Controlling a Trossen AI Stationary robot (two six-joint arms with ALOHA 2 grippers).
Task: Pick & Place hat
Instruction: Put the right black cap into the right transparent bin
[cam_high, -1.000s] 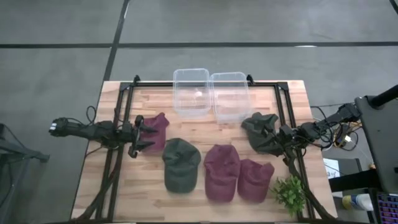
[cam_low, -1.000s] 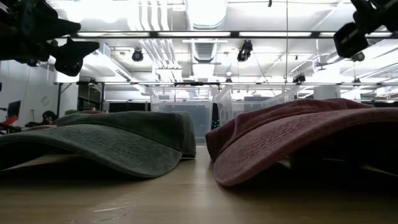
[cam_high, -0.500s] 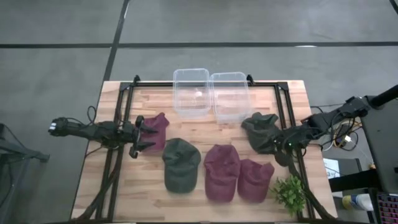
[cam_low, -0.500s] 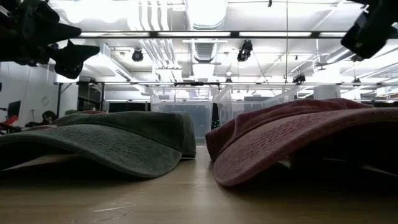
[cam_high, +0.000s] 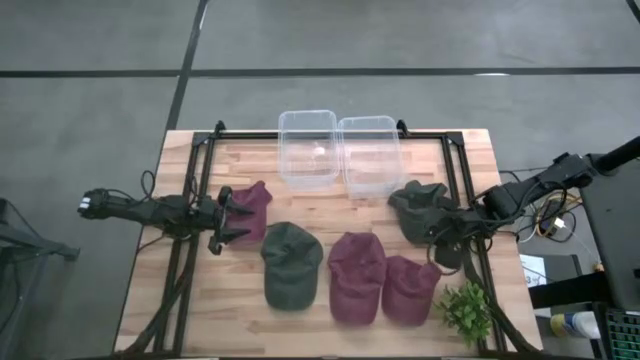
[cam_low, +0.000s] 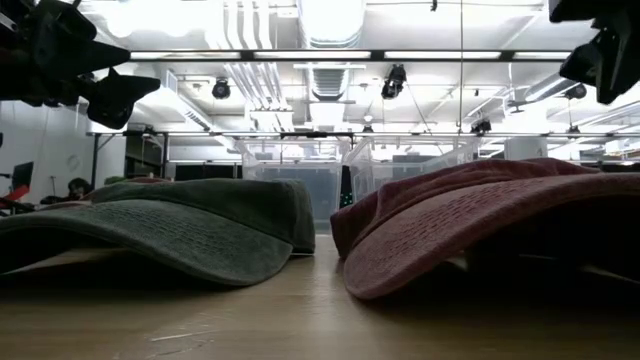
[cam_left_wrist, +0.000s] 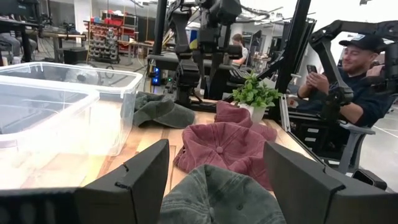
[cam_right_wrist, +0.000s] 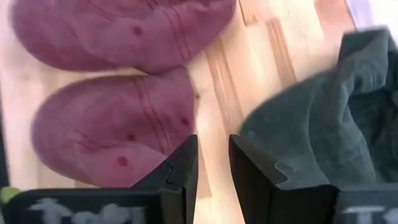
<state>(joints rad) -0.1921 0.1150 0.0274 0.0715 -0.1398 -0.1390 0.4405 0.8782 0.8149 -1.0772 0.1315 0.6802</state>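
Near the table's right edge, we see our right gripper (cam_high: 440, 240) over the lower rim of the dark green hat (cam_high: 418, 210), and the wrist view shows its fingers (cam_right_wrist: 180, 168) drawn close together with only a thin slot between them and nothing in it. A second ago that gripper sat further left and higher over the hat's flank; since then the arm has swung slightly outward and tipped down toward the bare wood between the green hat and the nearer maroon hat (cam_high: 408, 288). The jaws narrowed slightly at the start of that second and have held steady since. We judge this as a reach that has not yet caught fabric: the hat lies flat on the table, just beside the right clear bin (cam_high: 370, 152), and nothing is lifted. Our left gripper (cam_high: 222, 220) has not moved; it waits spread wide beside the small maroon hat (cam_high: 250, 208) on the left. For the task, we think the right arm needs to open up before it can pinch the green hat's brim, since jaws this narrow would likely only push the cloth.
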